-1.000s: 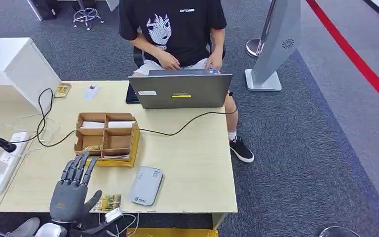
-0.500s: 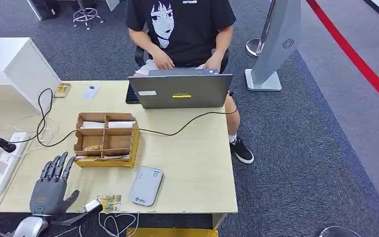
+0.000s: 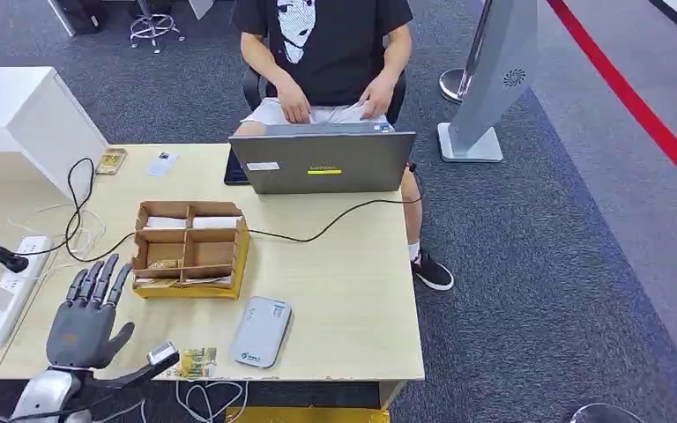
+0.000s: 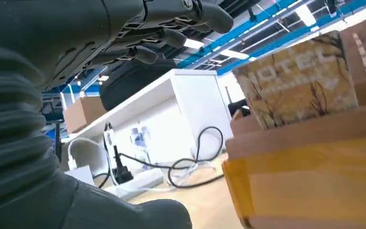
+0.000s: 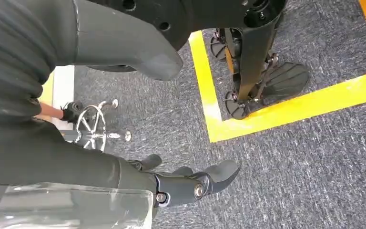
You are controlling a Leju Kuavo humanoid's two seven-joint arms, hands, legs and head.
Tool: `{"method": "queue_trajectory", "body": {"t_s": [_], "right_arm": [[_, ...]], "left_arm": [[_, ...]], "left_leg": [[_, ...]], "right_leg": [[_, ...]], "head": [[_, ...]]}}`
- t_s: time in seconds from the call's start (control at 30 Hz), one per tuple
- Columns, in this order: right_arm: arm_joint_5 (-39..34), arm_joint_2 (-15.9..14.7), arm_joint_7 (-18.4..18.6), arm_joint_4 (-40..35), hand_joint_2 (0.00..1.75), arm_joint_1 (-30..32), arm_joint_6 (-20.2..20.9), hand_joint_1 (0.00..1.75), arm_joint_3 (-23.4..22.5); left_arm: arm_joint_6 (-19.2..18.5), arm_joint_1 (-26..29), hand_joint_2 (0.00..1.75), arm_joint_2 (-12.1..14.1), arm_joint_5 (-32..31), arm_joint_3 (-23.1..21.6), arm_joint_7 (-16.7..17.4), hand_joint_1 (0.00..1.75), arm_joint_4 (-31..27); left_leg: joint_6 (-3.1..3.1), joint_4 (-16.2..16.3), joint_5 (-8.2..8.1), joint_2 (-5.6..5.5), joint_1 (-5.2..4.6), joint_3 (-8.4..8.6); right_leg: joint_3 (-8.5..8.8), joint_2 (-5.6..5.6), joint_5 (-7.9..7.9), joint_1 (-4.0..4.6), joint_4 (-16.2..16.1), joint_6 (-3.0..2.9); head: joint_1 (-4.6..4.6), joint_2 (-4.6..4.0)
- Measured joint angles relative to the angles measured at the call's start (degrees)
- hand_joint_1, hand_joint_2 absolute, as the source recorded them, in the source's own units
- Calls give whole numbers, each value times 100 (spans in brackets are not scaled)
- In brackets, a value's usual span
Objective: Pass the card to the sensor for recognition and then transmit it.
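Where head view hides it, right robot hand (image 5: 190,183) empty

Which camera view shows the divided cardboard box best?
The head view shows the divided cardboard box best: all its compartments are visible from above, beside the left hand. The left wrist view shows only one corner from low down, with a patterned card. The right wrist view faces the carpet.
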Motion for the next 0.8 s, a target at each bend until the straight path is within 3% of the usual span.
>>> {"method": "queue_trajectory", "body": {"t_s": [0.8], "right_arm": [[46, 0, 0, 0, 175, -9, 26, 0, -79]], "left_arm": [[-15, -131, 175, 101, -13, -359, 219, 0, -40]], "left_leg": [[0, 0, 0, 1, 0, 0]], "right_leg": [[-2, 0, 0, 0, 0, 0]], "head": [[0, 0]]}}
